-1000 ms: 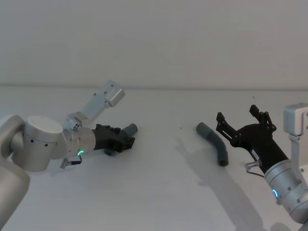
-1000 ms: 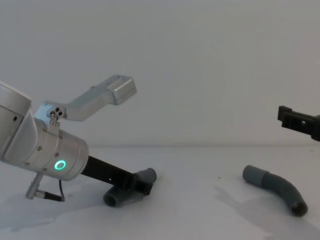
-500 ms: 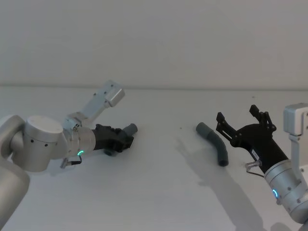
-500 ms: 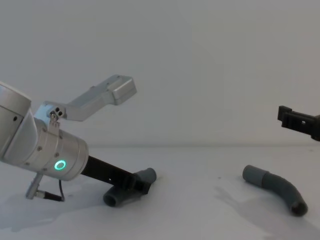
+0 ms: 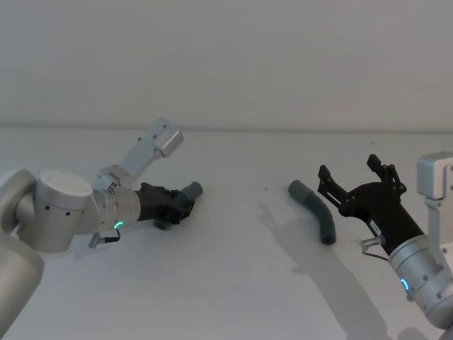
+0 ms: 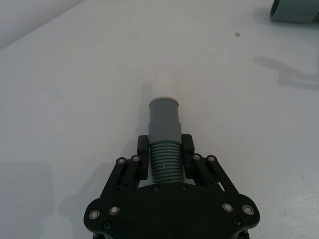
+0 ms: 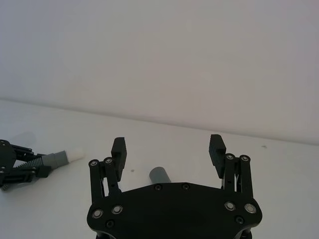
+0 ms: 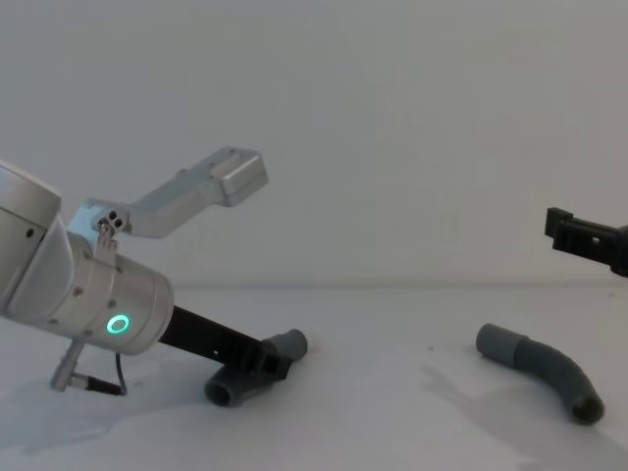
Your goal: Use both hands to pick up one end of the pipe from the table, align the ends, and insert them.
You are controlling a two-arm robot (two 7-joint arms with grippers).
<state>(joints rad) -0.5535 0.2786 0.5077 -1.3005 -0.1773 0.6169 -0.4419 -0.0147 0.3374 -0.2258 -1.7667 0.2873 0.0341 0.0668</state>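
- Clamping the left hose piece (image 6: 165, 167) on its ribs just behind the left cuff (image 6: 165, 118), the left gripper (image 5: 184, 207) has its jaws closed narrow on it, low over the white counter (image 5: 233, 283).
- Left hose piece and left gripper sit well to the left of the right hose piece (image 5: 316, 209); the left cuff sticks out past the jaws.
- Right hose piece lies curved and loose on the counter, with the right cuff (image 5: 297, 189) at its far end.
- Right gripper (image 5: 348, 170) hovers just to the right of the right hose piece, jaws spread wide, holding nothing.
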